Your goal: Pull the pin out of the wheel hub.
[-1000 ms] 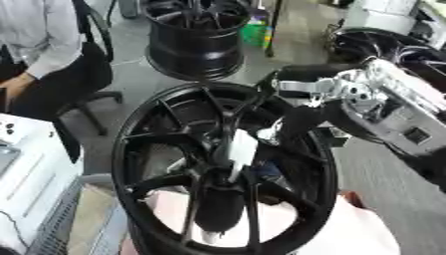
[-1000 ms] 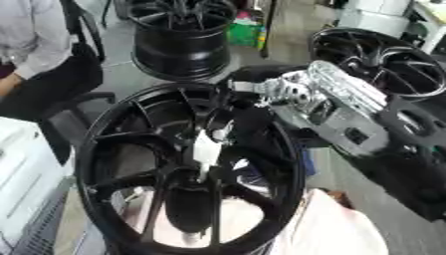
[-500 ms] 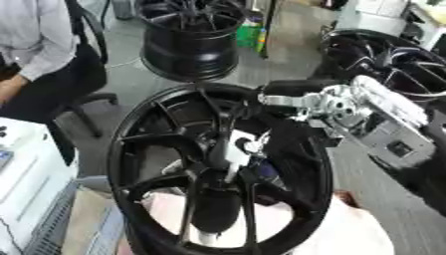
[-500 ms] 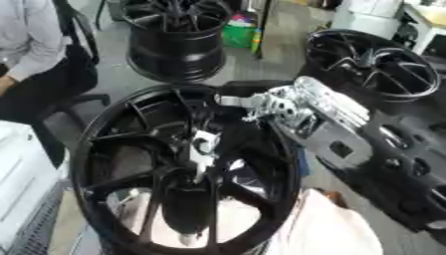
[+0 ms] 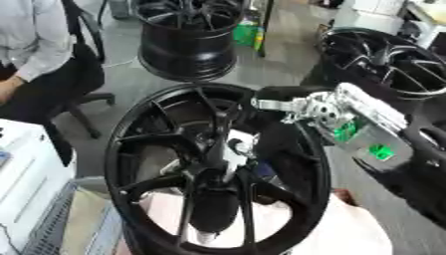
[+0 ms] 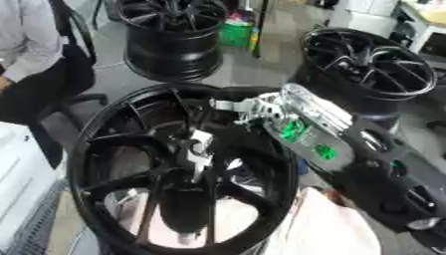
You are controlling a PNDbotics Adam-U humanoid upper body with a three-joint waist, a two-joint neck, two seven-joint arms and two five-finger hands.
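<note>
A large black wheel hub [image 5: 131, 149] stands tilted in the middle, its spokes meeting at a dark centre. A small white pin [image 5: 233, 152] sticks up just above that centre. My right arm, silver and black with green lights, comes in from the right over the rim. Its black right hand [image 5: 272, 135] reaches down into the hub, and its dark fingers close on the upper part of the pin. The fingertips blend into the black spokes. My left hand shows in neither view.
Another black wheel [image 5: 187, 40] stands at the back and a third [image 6: 370, 69] at the right. A person sits on a chair [image 5: 35, 55] at the left. A white box [image 5: 26, 184] fills the lower left. A pale cloth [image 5: 348, 229] lies under the hub.
The whole picture has shifted a little, so the camera moved. The right hand has moved down a little; the white pin keeps the same place at the hub's centre.
</note>
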